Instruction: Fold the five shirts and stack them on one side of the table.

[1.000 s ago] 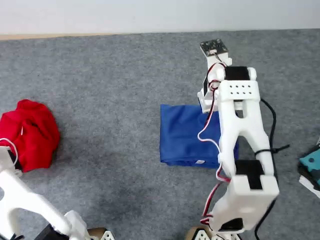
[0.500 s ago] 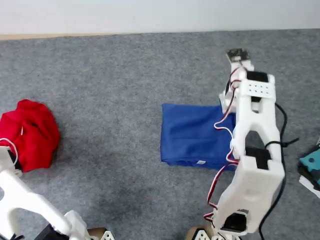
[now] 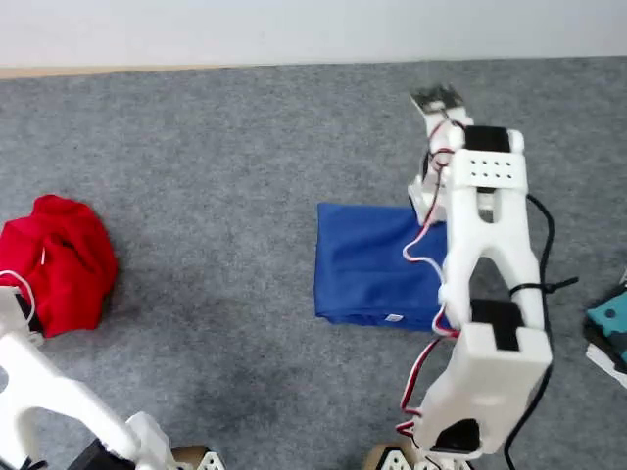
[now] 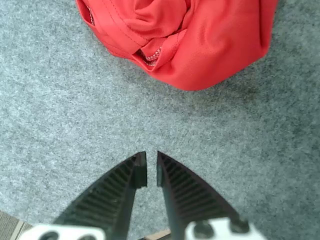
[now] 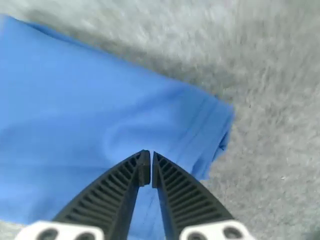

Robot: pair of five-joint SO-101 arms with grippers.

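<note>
Item 1: blue shirt [image 3: 367,264], folded to a flat rectangle, approx. mid-table, nearer the right side. Edges fairly square; a small pale tag shows at its near edge. In my right wrist view the blue shirt [image 5: 100,115] lies smooth, one corner w/ layered folds showing.

Item 2: red shirt [image 3: 59,259], unfolded, crumpled heap at the table's left edge, well apart from the blue one. In my left wrist view the red shirt [image 4: 190,35] is bunched, w/ a seam and hem visible.

Item 3: my right gripper [image 5: 150,165], fingers closed, nothing held, tips over the blue shirt near its far right corner. My right arm [image 3: 485,294] reaches over the shirt's right part.

Item 4: my left gripper [image 4: 150,166], fingers closed, nothing held, over bare table just beside the red heap. My left arm [image 3: 49,392] sits at the lower left.

Item 5: table [image 3: 216,147], grey carpet-like surface.

Item 6: teal item [image 3: 609,318] at the right edge, cut off; type unclear.
</note>
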